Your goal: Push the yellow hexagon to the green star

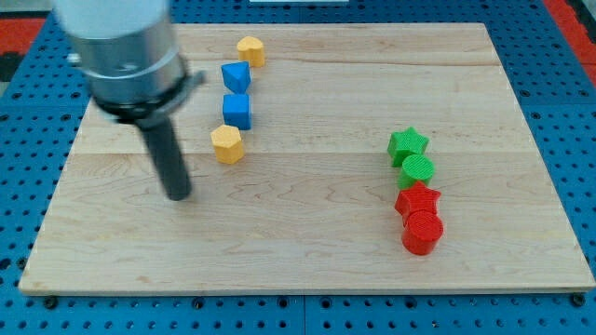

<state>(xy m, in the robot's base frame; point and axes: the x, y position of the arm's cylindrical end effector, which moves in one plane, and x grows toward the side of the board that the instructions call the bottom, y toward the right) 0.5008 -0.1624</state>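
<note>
The yellow hexagon (226, 144) lies on the wooden board (307, 251), left of centre. The green star (408, 145) sits far to the view's right of it, at the top of a column of blocks. My tip (178, 196) rests on the board to the lower left of the yellow hexagon, a short gap away and not touching it. The rod rises from there to the grey arm body at the view's top left.
A blue cube (237, 110) and a blue triangular block (235, 76) stand above the yellow hexagon, with another yellow block (250, 50) at the top. Below the green star are a green cylinder (418, 170), a red star (417, 199) and a red cylinder (422, 232).
</note>
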